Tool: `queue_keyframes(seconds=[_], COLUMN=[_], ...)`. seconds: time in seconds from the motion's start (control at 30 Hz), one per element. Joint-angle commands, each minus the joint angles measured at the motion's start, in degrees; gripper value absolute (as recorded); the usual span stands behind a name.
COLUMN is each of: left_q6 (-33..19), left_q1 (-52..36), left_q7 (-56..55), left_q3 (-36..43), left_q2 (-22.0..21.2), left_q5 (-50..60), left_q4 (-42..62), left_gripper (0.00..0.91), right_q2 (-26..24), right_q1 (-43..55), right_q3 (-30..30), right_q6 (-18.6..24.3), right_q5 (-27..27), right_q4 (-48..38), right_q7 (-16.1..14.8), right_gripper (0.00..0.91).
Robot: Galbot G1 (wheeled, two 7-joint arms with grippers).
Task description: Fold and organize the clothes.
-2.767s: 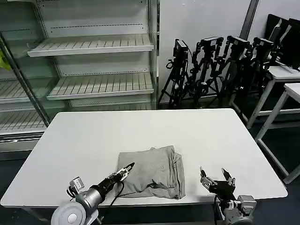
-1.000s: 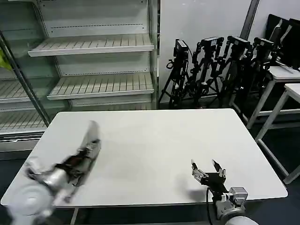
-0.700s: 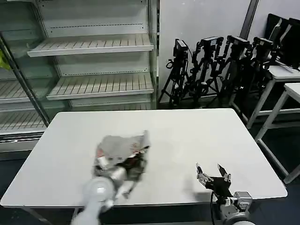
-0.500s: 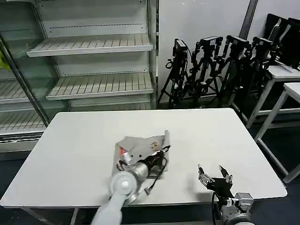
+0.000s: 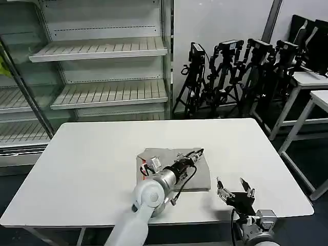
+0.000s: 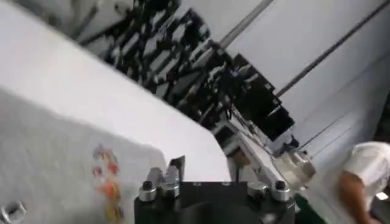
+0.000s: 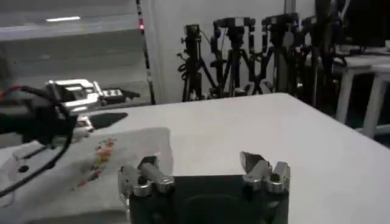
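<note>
One folded light grey shirt (image 5: 201,177) lies flat on the white table (image 5: 87,154), a little right of the middle. Its small multicoloured graphic (image 6: 106,182) faces up and also appears in the right wrist view on the shirt (image 7: 131,143). My left arm stretches across the shirt from the near side. The left gripper (image 5: 197,152) is well above the shirt's right part, open, with nothing between its fingers (image 6: 177,167). My right gripper (image 5: 233,188) hovers open over bare table to the right of the shirt, near the front edge.
Metal shelves (image 5: 102,51) stand behind the table on the left. A row of black tripods (image 5: 241,66) stands behind on the right, and other white tables (image 5: 315,87) are at the far right. Bare table surrounds the shirt.
My left arm swept the shirt from the table's left side towards the middle right. The shirt now lies flat and the left gripper has let it go. The right gripper barely moved.
</note>
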Motion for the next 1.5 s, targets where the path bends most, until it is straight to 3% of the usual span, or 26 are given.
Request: queue_keyframes(seconds=[0.03,0.23,0.43,0.53,0.87,1.3,1.5], left_q6=[-4.1,-14.6,-20.8,-24.8,-22.8,-21.8,-21.8], left_q1=[8.7,25.6,39.7,43.1,47.5,48.3,48.8], left_q7=[5.1,4.8,4.3,3.7,3.8,4.4,4.4], left_q3=[-4.0,-15.4,-24.3,-25.3,-21.2,-18.1,-18.0], left_q2=[9.1,12.9,11.3,9.7,5.8,4.1,4.1], left_q5=[24.2,45.9,51.2,60.6,60.4,59.2,58.8], left_q4=[-17.9,-25.9,-31.4,-31.5,-34.7,-35.4,-36.1], left_gripper=[0.907,0.907,0.907,0.907,0.907,0.907,0.907], right_q2=[-0.9,-1.2,-0.2,0.4,0.7,0.7,0.6], right_q1=[0.8,0.3,-1.3,-1.3,-0.5,-1.2,-2.8], right_q3=[-1.2,-2.5,-4.3,-5.3,-6.6,-7.2,-7.1], right_q6=[3.9,8.1,14.6,16.2,15.3,15.8,13.8], right_q5=[-8.3,-13.7,-18.4,-18.5,-20.0,-20.4,-20.8], right_q4=[0.2,1.0,1.5,1.9,1.6,1.5,3.4], right_q7=[-0.3,-0.3,0.2,1.2,0.4,0.1,0.0], right_gripper=[0.907,0.907,0.907,0.907,0.907,0.907,0.907])
